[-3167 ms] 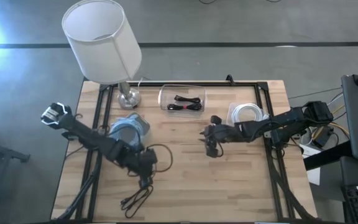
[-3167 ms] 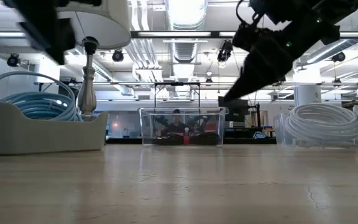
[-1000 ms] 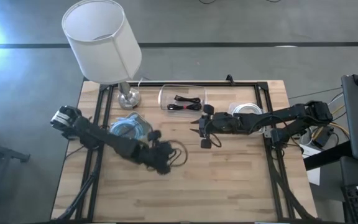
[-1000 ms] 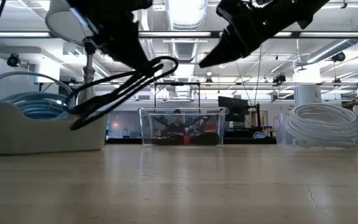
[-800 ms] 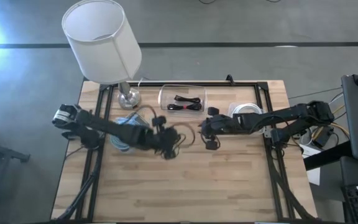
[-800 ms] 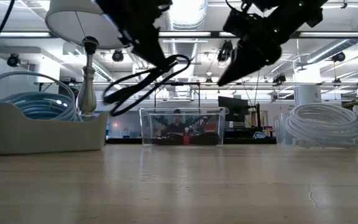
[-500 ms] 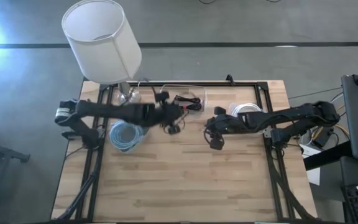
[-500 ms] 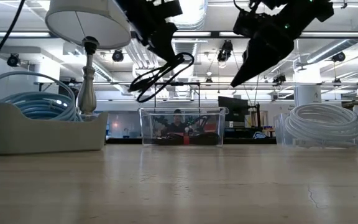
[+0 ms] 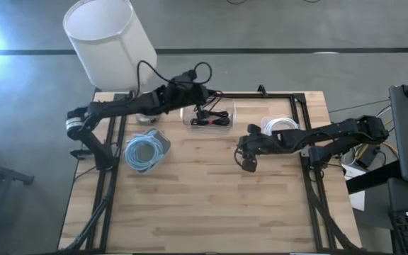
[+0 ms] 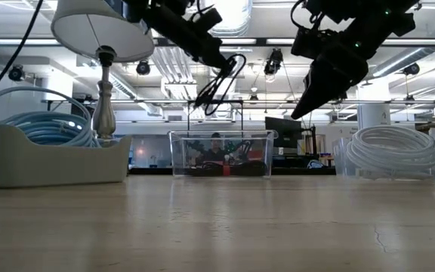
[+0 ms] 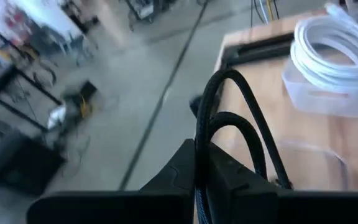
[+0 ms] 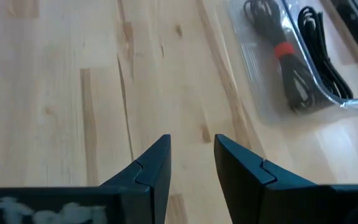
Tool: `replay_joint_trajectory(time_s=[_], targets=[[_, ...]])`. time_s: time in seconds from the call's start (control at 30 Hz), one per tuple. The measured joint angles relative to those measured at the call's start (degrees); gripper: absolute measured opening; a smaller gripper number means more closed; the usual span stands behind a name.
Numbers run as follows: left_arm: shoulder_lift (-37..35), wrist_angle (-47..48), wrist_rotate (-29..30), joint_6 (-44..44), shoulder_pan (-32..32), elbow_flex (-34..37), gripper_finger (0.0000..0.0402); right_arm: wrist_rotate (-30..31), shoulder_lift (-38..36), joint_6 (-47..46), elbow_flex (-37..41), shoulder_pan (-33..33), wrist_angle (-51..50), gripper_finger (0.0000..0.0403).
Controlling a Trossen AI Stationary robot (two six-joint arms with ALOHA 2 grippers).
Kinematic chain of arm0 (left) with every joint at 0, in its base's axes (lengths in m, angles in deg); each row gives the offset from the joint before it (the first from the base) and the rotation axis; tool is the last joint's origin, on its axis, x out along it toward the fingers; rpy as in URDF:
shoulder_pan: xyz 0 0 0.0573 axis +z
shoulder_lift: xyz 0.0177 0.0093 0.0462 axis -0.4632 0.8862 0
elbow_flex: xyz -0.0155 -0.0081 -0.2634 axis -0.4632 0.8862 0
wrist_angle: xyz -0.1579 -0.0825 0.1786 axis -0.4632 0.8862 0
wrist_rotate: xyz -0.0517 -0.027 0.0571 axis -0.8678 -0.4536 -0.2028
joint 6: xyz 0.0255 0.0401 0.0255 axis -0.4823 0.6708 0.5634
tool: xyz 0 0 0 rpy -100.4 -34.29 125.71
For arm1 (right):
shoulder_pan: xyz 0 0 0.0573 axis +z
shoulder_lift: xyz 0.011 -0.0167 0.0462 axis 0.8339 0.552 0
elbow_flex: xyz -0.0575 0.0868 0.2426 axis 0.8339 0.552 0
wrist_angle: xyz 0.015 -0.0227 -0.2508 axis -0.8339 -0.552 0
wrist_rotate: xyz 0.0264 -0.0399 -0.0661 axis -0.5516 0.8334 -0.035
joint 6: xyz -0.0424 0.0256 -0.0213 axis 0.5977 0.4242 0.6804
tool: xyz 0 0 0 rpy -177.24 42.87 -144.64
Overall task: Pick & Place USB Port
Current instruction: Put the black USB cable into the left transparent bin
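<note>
My left gripper [image 9: 193,91] is up in the air over the clear bin [image 9: 207,113] at the table's far edge. It is shut on a coiled black cable [image 10: 219,89], whose loops [image 11: 241,106] stick out past the fingers. The bin stands on the table and holds black cables tied with a red band [image 12: 291,68]. My right gripper [image 9: 243,154] hovers open over bare wood right of the bin, with nothing between its fingers [image 12: 151,168]. My left gripper pinches several strands of the black cable's coil [image 11: 199,155] between its two fingers. The fingers reach in from the table's left, slanting down. The cable dangles from them in slack loops [image 10: 216,94], lifted clear of the table and above the bin.
A lamp with a white shade [image 9: 108,42] stands at the far left, with my left arm right beside it. A tray with a blue cable coil [image 9: 146,150] sits at the left. A container with a white cable coil [image 9: 280,127] stands at the right. Bare wood [image 9: 204,205] lies toward the near edge.
My left gripper has carried the black cable up and toward the table's far edge, from beside the blue coil's tray to above the clear bin; the cable stays lifted and hangs in loops. My right gripper has drawn back a little toward the table's right edge. The lamp shade has shifted slightly left.
</note>
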Motion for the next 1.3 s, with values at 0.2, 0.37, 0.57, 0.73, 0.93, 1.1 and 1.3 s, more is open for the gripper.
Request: replay_joint_trajectory(time_s=[0.2, 0.37, 0.57, 0.73, 0.93, 1.1, 1.3], targets=[[4.6, -4.1, -0.7, 2.2, 1.6, 0.5, 0.0018, -0.1, 0.0, 1.2, 0.0, 0.0, 0.8, 0.0125], [10.5, -6.3, 0.1, 2.3, 1.1, 0.6, 0.0018, -0.1, 0.0, 1.3, 0.0, 0.0, 0.8, 0.0120], [16.5, -10.9, 4.3, 3.7, 1.2, -0.2, 0.0018, -0.1, 0.0, 1.5, 0.0, 0.0, 0.8, 0.0117], [19.6, -10.6, 4.1, 3.5, 1.1, -0.3, 0.0021, -0.1, 0.0, 1.5, 0.3, 0.0, 0.8, 0.0123], [21.1, -9.4, 4.7, 3.7, 1.0, -0.4, 0.0049, -0.1, 0.0, 1.5, 0.7, 0.0, 0.8, 0.0124], [20.2, -9.8, 5.8, 2.2, 0.8, -0.4, 0.0082, -0.1, 0.0, 1.5, 0.7, 0.0, 0.9, 0.0119], [18.2, -9.8, 6.8, 2.1, -0.3, -0.8, 0.0121, -0.1, 0.0, 1.4, 0.7, 0.0, 0.9, 0.0123]])
